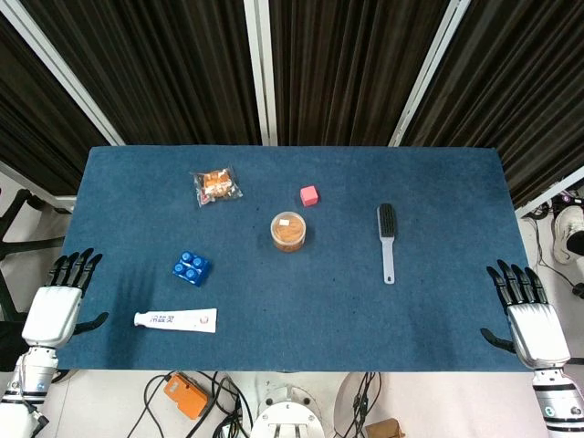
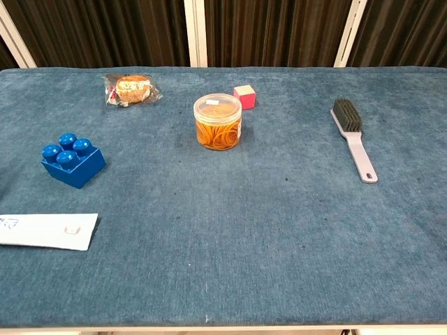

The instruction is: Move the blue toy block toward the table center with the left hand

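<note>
The blue toy block (image 1: 191,268) (image 2: 72,161), with round studs on top, sits on the blue-carpeted table (image 1: 292,338) left of the middle. My left hand (image 1: 62,297) rests at the table's left front corner, fingers spread and holding nothing, well to the left of the block. Over at the right front corner my right hand (image 1: 526,305) lies the same way, fingers apart and empty. Neither hand appears in the chest view.
A white toothpaste tube (image 1: 176,319) (image 2: 46,231) lies just in front of the block. A snack packet (image 1: 216,186) (image 2: 131,89), a jar of rubber bands (image 1: 288,231) (image 2: 218,122), a pink cube (image 1: 309,195) (image 2: 244,96) and a brush (image 1: 387,241) (image 2: 353,137) lie farther off.
</note>
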`<action>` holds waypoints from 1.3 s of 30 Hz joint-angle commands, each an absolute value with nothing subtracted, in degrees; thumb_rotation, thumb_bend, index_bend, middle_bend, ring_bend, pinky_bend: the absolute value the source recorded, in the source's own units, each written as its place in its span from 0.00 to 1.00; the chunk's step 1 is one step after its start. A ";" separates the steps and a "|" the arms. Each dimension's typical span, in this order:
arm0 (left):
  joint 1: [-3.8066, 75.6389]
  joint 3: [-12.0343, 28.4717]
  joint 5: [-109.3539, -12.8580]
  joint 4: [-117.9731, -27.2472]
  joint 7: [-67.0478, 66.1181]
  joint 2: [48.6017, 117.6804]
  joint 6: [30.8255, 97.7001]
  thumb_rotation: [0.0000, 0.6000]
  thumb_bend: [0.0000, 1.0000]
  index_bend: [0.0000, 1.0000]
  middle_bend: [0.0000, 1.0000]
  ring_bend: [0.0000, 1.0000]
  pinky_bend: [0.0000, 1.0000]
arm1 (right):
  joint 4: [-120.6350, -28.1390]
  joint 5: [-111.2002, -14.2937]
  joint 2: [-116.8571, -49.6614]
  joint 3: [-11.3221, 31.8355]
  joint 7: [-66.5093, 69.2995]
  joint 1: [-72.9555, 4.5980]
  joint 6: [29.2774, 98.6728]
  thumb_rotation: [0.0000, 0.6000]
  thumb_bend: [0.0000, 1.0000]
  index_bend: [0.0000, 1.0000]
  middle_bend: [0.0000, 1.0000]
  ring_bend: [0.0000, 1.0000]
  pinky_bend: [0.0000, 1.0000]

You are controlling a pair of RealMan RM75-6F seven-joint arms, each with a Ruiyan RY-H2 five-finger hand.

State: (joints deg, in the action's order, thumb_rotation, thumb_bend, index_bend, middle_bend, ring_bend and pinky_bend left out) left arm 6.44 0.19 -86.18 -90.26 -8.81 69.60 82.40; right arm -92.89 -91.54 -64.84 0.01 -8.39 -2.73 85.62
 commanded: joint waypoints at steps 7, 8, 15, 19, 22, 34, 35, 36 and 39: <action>9.60 -0.20 -90.47 -88.06 -5.16 70.38 79.81 1.00 0.11 0.00 0.00 0.00 0.04 | -93.04 -91.48 -64.75 0.06 -8.13 -2.47 86.11 1.00 0.23 0.00 0.00 0.00 0.00; 10.62 -0.18 -91.39 -87.51 -4.25 70.50 78.91 1.00 0.11 0.00 0.00 0.00 0.04 | -93.05 -91.38 -64.76 0.11 -8.19 -2.43 86.17 1.00 0.23 0.00 0.00 0.00 0.00; 20.15 2.79 -91.03 -87.16 -5.73 71.97 67.17 1.00 0.13 0.00 0.00 0.00 0.04 | -93.17 -90.92 -64.97 0.24 -8.75 -2.65 85.58 1.00 0.23 0.00 0.00 0.00 0.00; 24.43 4.83 -86.06 -86.17 -8.82 74.41 59.95 1.00 0.14 0.00 0.00 0.00 0.04 | -93.09 -90.69 -64.73 0.38 -8.18 -2.63 85.63 1.00 0.23 0.00 0.00 0.00 0.00; 26.54 5.39 -82.17 -85.26 -10.99 76.10 55.48 1.00 0.14 0.00 0.00 0.00 0.04 | -92.91 -90.38 -64.47 0.54 -7.40 -2.52 85.80 1.00 0.23 0.00 0.00 0.00 0.00; 31.34 5.77 -72.44 -82.62 -17.80 79.89 48.14 1.00 0.24 0.16 0.16 0.10 0.12 | -92.68 -91.16 -64.27 0.33 -6.57 -2.01 86.94 1.00 0.23 0.00 0.00 0.00 0.00; 31.55 5.77 -72.09 -82.28 -18.36 80.20 48.34 1.00 0.27 0.22 0.22 0.15 0.16 | -92.68 -91.20 -64.29 0.33 -6.58 -2.00 86.98 1.00 0.23 0.00 0.00 0.00 0.00; 31.71 5.71 -71.87 -82.06 -18.70 80.40 48.41 1.00 0.30 0.28 0.29 0.20 0.22 | -92.67 -91.19 -64.30 0.34 -6.59 -1.99 86.99 1.00 0.23 0.00 0.00 0.00 0.00; 32.24 5.63 -71.57 -81.42 -19.03 81.11 48.70 1.00 0.35 0.41 0.43 0.31 0.29 | -92.70 -91.06 -64.30 0.41 -6.59 -1.99 86.93 1.00 0.23 0.00 0.00 0.00 0.00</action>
State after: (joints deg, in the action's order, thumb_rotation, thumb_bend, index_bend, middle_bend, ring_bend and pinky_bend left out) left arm 32.06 5.66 -71.59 -81.63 -18.93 80.90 48.53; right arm -92.69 -91.06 -64.30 0.40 -6.59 -1.99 86.94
